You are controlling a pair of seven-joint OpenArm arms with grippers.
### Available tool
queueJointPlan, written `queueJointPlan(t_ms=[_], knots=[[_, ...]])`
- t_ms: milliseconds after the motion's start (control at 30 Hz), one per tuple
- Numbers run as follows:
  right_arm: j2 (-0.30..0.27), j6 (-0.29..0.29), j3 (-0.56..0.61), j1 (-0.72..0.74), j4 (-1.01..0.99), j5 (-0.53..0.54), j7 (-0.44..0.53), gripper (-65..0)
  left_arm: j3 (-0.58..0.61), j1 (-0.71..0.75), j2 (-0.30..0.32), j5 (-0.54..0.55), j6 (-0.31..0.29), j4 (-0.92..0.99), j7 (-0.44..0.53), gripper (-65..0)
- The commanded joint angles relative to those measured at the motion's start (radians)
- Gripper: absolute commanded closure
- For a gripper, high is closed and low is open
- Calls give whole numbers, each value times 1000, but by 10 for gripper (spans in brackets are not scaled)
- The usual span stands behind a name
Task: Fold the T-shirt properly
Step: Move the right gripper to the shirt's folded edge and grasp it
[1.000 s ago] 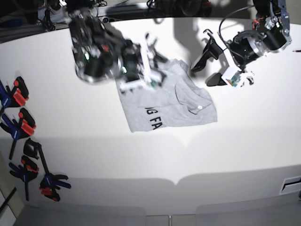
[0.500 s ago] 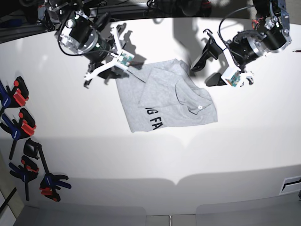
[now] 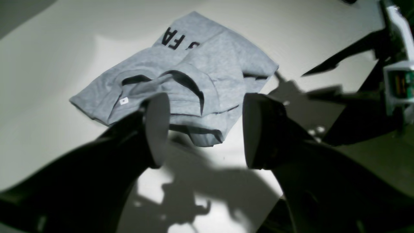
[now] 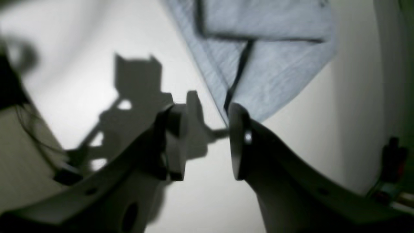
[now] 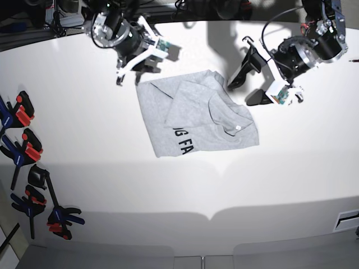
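Note:
The light grey T-shirt [image 5: 196,117] lies partly folded in the middle of the white table [image 5: 168,185], with black lettering near its front edge and a small white tag [image 3: 123,101] by the collar. My right gripper [image 5: 130,70] hovers just beyond the shirt's back left corner [image 4: 245,84]. It is open [image 4: 203,136], with nothing between its fingers. My left gripper [image 5: 245,87] hangs to the right of the shirt, apart from it. In the left wrist view it stands wide open [image 3: 207,100] and empty, with the collar end of the shirt [image 3: 194,74] beyond its tips.
Several black, red and blue spring clamps [image 5: 25,151] lie along the table's left edge. Cables and dark gear [image 5: 190,8] run behind the back edge. The front edge has a small notch [image 5: 210,216].
My right gripper has drawn back from over the shirt's left part to the back left, off the cloth, and its jaws have narrowed a little. The left arm has not moved.

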State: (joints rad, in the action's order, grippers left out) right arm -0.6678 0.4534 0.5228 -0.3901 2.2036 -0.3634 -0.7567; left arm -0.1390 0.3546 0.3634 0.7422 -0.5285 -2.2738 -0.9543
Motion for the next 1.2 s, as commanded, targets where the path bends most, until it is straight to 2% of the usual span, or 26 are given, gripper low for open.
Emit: queueJointPlan(t_ms=[0, 100, 167, 267, 367, 500, 600, 700, 900, 1167], knots=[[-15, -50, 9, -6, 16, -39, 13, -195, -4, -5, 14, -3, -2, -16, 21, -331], [-26, -241, 58, -11, 16, -139, 47, -195, -4, -5, 34, -16, 21, -16, 26, -331], [-20, -323, 94, 3, 16, -184, 80, -195, -4, -6, 36, -17, 28, -16, 31, -331], [-12, -327, 158, 29, 13, -171, 84, -195, -4, -5, 36, -17, 27, -16, 36, -331], [6, -327, 194, 32, 2, -96, 120, -195, -4, -5, 36, -16, 27, -16, 37, -331], [78, -319, 197, 33, -3, -3, 146, -195, -4, -5, 36, -17, 27, -16, 36, -331], [122, -319, 196, 37, -9, -25, 129, -195, -4, -5, 36, -17, 27, -16, 36, -331], [139, -320, 196, 74, -49, -82, 128, -194, -4, -5, 36, -17, 27, -16, 42, -331], [168, -320, 197, 180, -205, -77, 58, -195, -4, -6, 36, -19, 28, -16, 89, -331], [231, -318, 198, 195, -245, -29, 104, -195, -4, -6, 36, -20, 28, -16, 90, -331]])
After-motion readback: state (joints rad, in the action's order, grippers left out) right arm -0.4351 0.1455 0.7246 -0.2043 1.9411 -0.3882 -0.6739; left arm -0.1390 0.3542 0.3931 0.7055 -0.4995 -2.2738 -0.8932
